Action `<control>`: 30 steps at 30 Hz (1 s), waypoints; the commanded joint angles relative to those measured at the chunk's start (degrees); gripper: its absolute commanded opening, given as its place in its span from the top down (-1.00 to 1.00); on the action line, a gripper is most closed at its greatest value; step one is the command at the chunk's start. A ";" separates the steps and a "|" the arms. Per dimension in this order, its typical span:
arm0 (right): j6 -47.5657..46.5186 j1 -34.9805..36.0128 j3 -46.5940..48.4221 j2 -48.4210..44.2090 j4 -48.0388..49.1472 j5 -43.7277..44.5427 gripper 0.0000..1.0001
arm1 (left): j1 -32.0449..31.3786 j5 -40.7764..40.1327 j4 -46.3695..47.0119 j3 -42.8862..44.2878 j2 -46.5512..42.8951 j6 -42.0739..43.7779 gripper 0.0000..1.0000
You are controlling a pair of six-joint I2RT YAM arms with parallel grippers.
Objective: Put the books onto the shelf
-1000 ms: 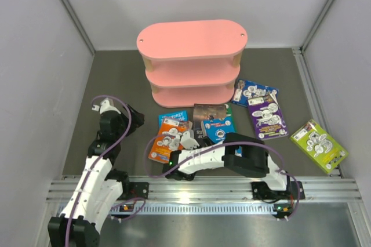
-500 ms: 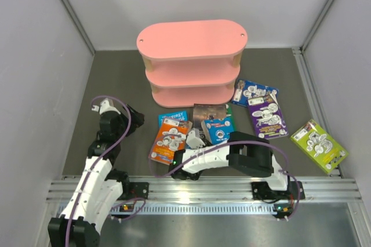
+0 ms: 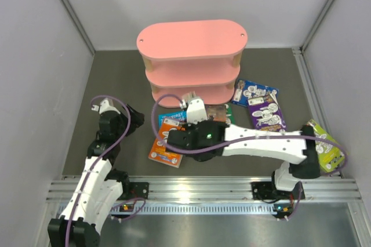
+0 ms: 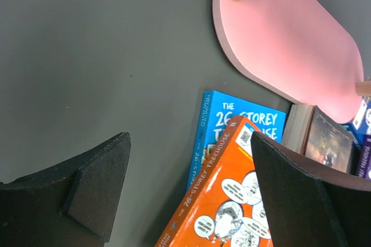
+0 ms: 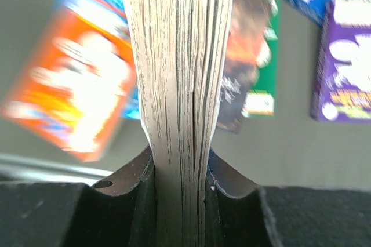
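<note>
The pink three-tier shelf (image 3: 191, 41) stands at the back of the table; its bottom board (image 4: 290, 50) shows in the left wrist view. My right gripper (image 5: 179, 169) is shut on a book (image 5: 177, 55) held edge-on, its page block upward, just in front of the shelf's lowest tier (image 3: 193, 109). On the table lie an orange book (image 3: 165, 145) over a blue one (image 4: 232, 119), a dark one (image 3: 211, 111), a navy one (image 3: 253, 92), a purple one (image 3: 268, 113) and a lime one (image 3: 327, 151), partly behind my right arm. My left gripper (image 4: 188, 142) is open, low at the left beside the orange book (image 4: 223, 212).
Grey walls close in the table at the left (image 3: 35, 84), back and right. A metal rail (image 3: 203, 186) runs along the near edge. My right arm (image 3: 261, 142) stretches across the table's front over the books.
My right gripper has closed on a book from the pile, lifted it and swung up and back toward the shelf. The left arm has stayed put.
</note>
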 commanded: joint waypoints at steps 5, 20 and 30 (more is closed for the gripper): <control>-25.11 -2.70 18.33 -15.46 10.73 0.08 1.00 | 0.25 4.31 1.85 5.53 0.08 -1.41 -0.75; -9.23 -68.70 20.11 -14.26 60.05 -93.69 1.00 | 0.25 6.77 -1.57 12.03 0.44 -0.10 -0.70; 19.50 -75.40 17.53 3.92 93.33 -108.49 1.00 | 0.25 6.25 -1.67 11.95 0.70 0.61 -0.70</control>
